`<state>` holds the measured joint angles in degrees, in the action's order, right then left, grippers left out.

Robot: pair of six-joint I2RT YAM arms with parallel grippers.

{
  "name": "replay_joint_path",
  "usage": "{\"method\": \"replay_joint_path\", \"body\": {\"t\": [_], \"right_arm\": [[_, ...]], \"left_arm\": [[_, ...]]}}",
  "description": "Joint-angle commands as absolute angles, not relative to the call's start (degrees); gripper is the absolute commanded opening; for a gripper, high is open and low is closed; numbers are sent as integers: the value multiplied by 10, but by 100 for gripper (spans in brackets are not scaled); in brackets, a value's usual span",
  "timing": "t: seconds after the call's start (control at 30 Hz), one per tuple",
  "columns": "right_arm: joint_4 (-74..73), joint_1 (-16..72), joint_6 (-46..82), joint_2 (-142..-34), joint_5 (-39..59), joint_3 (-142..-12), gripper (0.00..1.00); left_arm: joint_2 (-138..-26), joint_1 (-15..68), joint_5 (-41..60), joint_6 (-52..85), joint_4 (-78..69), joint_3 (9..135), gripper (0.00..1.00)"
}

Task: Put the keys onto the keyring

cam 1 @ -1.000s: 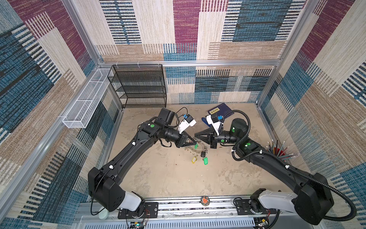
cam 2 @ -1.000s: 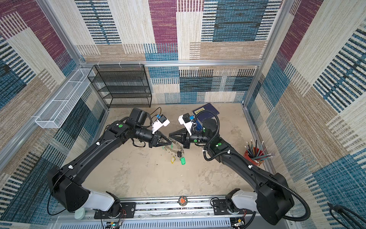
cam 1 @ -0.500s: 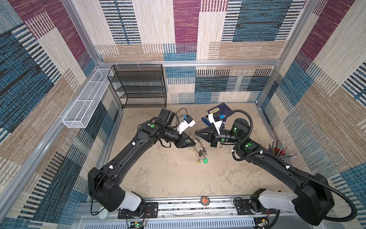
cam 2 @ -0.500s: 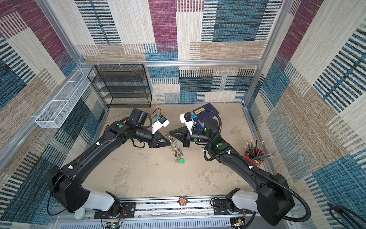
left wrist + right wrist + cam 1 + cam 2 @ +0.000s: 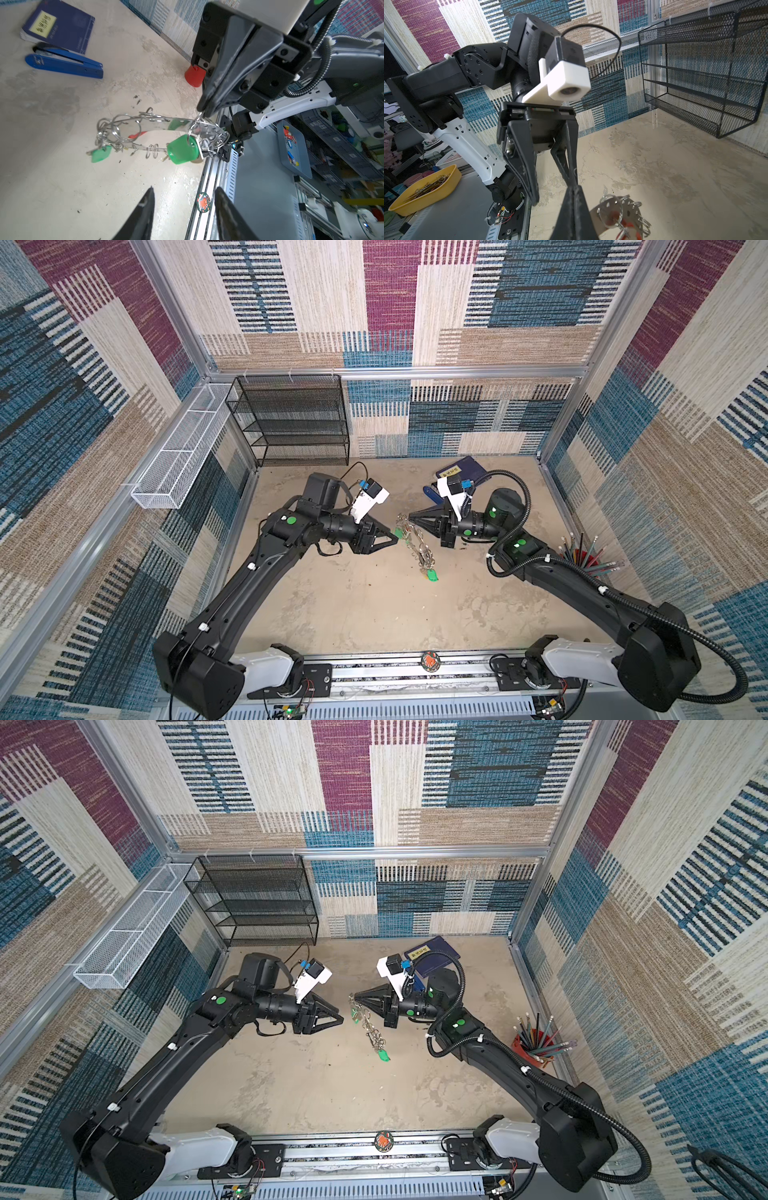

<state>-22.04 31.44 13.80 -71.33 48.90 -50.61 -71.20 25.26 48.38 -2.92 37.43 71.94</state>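
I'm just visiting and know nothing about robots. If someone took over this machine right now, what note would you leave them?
Right pincer: shut on the edge of the flat grey metal keyring, which hangs from it over the beige table.
Left pincer: open, empty, facing the keyring.
Done: a silver key with a green plastic head seems threaded on beside that grip.
Left: no loose key is visible to me; the black-tagged one is already on the keyring.
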Motion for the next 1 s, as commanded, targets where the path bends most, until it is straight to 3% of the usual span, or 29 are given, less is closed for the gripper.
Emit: {"method": "replay_joint_path", "body": {"t": [0.0, 0.13, 0.37, 0.97], "right_arm": [[-255, 314, 140, -709, 493, -510, 0], [-255, 315, 140, -707, 493, -508, 0], [-250, 315, 139, -703, 496, -508, 0], [-249, 315, 140, -702, 494, -511, 0]], "left_arm": [[-683, 251, 504, 18, 232, 681, 47], [-669, 251, 531, 84, 81, 627, 45], [-689, 251, 552, 123, 1, 611, 42], [-722, 251, 605, 106, 26, 627, 35]]}}
